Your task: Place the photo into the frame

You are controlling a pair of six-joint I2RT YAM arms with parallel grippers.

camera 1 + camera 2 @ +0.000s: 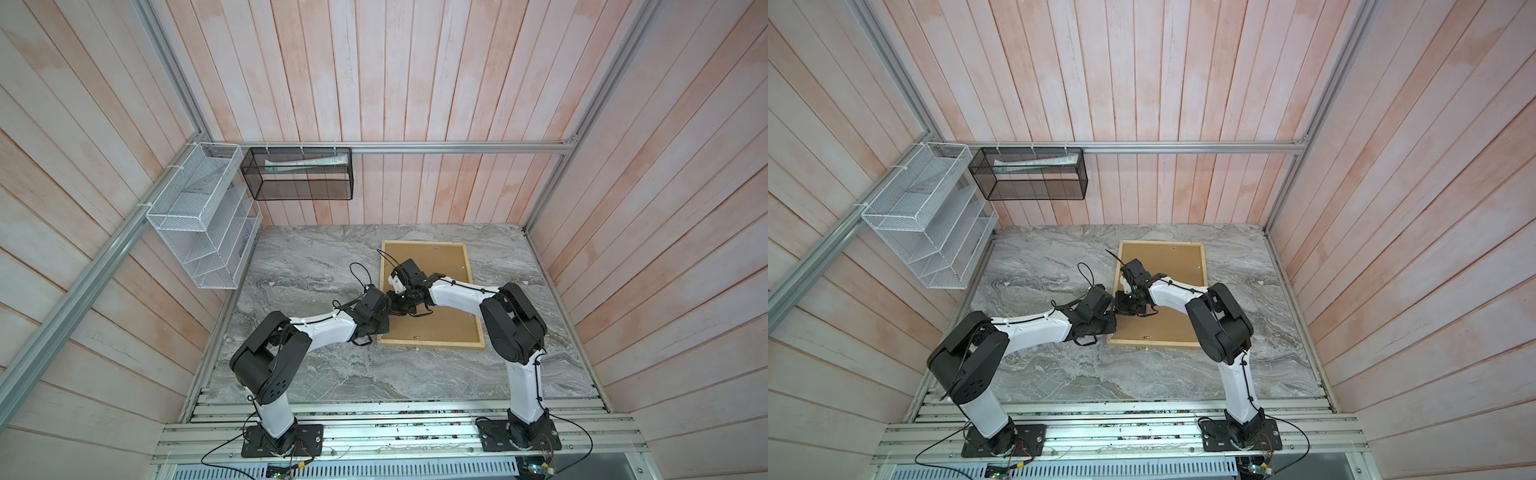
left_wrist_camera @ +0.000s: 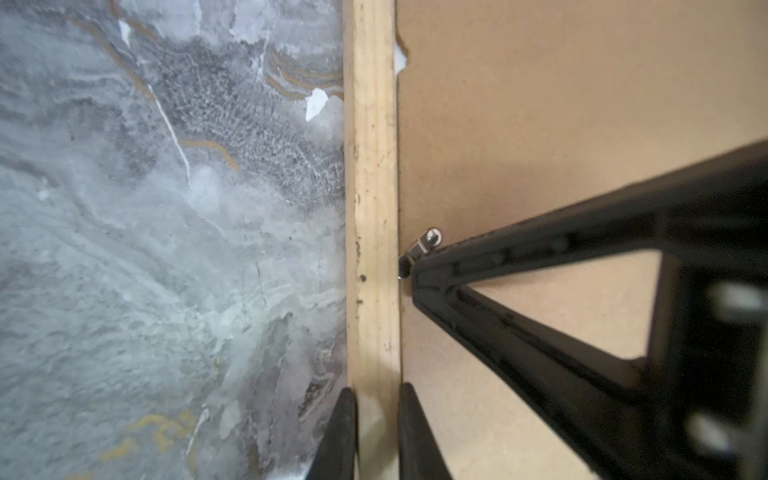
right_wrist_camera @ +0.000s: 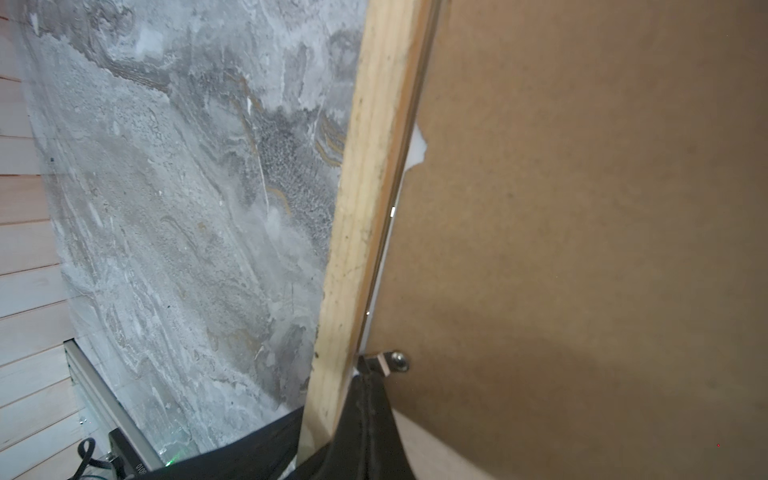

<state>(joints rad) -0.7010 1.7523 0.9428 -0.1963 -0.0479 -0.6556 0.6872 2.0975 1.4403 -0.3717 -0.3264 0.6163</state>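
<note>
1. Grey-veined marble makes up the bench, which fills the lower middle of both top views. Pale pink planks wall it in, and a white wire basket and a black mesh basket hang at upper left (neither matters to this step).
2. The frame lies flat and back-up just right of centre in both top views. The brown backing board sits inside its pale wood rails.
3. The photo shows nowhere on the bench. Only a white sliver peeps through a chip in the board's edge, and I cannot tell whether it is print or mat. My judgement is that the photo lies under the board.
4. The left fingers straddle the frame's left rail, one on the bench side and one on the board side. They are closed narrowly on the wood, pinning the frame down.
5. The right fingers are clenched together with nothing between them. Their joined tip presses at a small metal tab on the board's edge, right against the rail.
6. The step in hand looks like working this retaining tab to fasten the back. How far the tab is turned I cannot tell.
7. The next move calls for a short, gentle sideways nudge on the tab while the left grip keeps the frame from sliding. Too hard a push could skid the tip off the tab (it is small and smooth).
</note>
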